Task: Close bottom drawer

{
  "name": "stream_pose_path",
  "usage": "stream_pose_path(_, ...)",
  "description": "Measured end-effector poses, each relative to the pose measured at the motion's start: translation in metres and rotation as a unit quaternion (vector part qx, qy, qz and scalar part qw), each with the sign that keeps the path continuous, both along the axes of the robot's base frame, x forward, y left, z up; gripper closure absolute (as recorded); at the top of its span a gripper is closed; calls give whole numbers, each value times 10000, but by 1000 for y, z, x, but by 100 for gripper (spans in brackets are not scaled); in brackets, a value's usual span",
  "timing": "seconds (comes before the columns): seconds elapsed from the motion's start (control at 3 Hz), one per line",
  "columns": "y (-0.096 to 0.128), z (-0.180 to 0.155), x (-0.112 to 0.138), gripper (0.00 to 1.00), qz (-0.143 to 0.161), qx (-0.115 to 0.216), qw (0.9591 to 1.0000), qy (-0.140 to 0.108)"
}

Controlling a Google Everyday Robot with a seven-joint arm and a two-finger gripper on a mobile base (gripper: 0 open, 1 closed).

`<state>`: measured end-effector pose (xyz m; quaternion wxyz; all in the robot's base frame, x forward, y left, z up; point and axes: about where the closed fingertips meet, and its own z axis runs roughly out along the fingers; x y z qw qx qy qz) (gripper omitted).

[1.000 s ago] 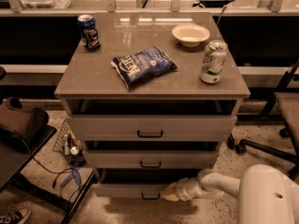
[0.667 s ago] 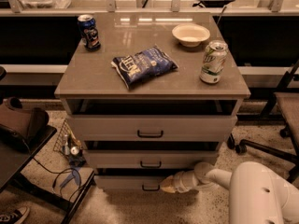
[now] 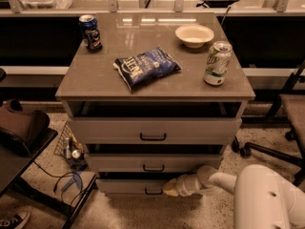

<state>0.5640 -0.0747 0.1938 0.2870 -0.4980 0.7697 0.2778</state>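
The bottom drawer (image 3: 128, 186) is the lowest of three in the grey-beige cabinet (image 3: 155, 128). Its flat front sits nearly flush under the middle drawer, with a small black bar handle (image 3: 153, 192). My gripper (image 3: 170, 190) comes in from the lower right on a white arm (image 3: 267, 197). Its tip rests against the drawer front just right of the handle.
On the cabinet top are a blue chip bag (image 3: 145, 67), a dark blue can (image 3: 90, 32), a green can (image 3: 217, 63) and a white bowl (image 3: 194, 35). A dark chair (image 3: 19, 137) stands left, cables (image 3: 66, 180) lie on the floor, and an office chair base (image 3: 267, 149) is right.
The gripper has moved toward the cabinet, and the bottom drawer has slid inward with it, showing less of its front.
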Motion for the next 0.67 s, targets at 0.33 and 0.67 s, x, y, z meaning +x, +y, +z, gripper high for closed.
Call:
stream_pose_path(0.33,1,2,16,100,-286,63,9995,-83)
stream_pose_path(0.67,1,2,16,100,-285,63,9995,-82)
